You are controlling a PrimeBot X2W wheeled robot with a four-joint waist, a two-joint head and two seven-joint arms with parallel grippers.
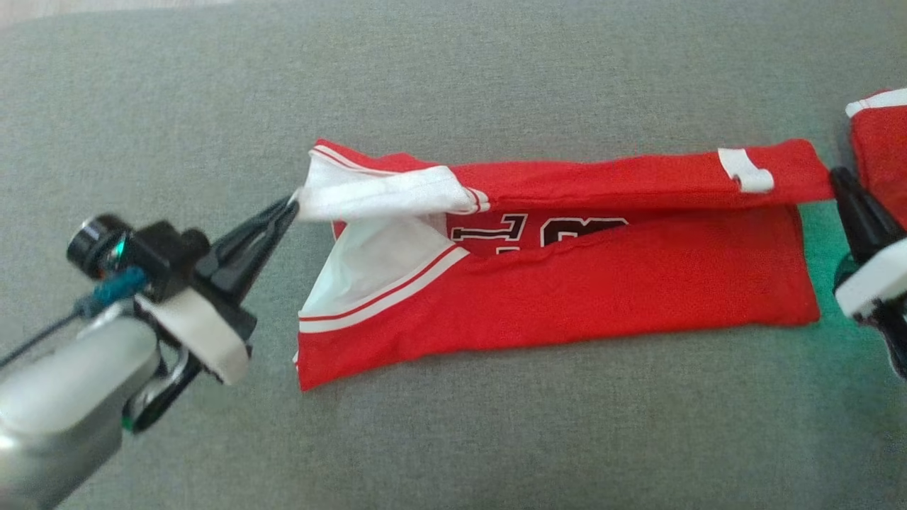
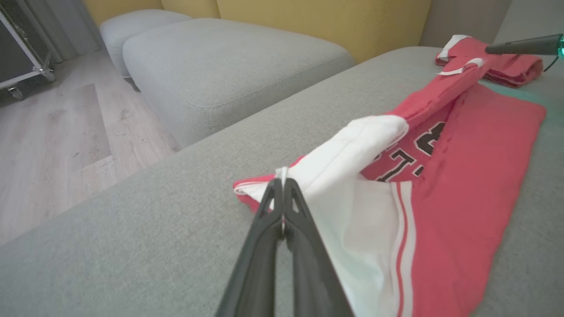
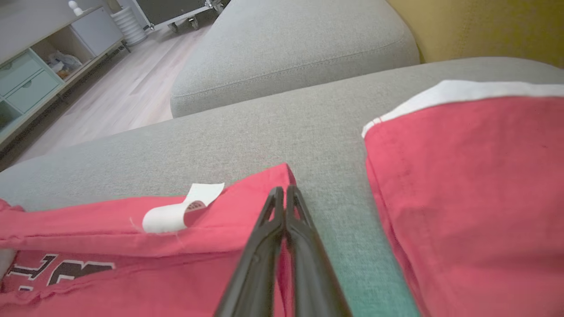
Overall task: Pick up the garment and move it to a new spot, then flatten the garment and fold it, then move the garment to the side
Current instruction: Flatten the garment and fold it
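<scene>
Quick update from us: the red fabric jersey with white trim and black lettering (image 1: 602, 283) is lying lengthwise on the grey woven sofa cushion (image 1: 453, 85), pretty much in the middle of the head view. Its far long edge is folded over into a narrow band that runs taut between our two grippers and covers the top of the lettering.

Our left gripper (image 1: 292, 204) is clenched on the white-trimmed edge at the jersey's left end. In the left wrist view the white cloth sits pinched right at the tips of the left gripper (image 2: 282, 182). Our right gripper (image 1: 837, 176) is clamped on the red corner at the band's right end, with its fingers (image 3: 264, 246) pressed together over the fabric.

A small curled white label (image 1: 744, 170) sits on the band near that corner. A second red garment with a white edge (image 1: 882, 142) lies just past the right gripper, with a strip of bare cushion between it and the jersey.
</scene>
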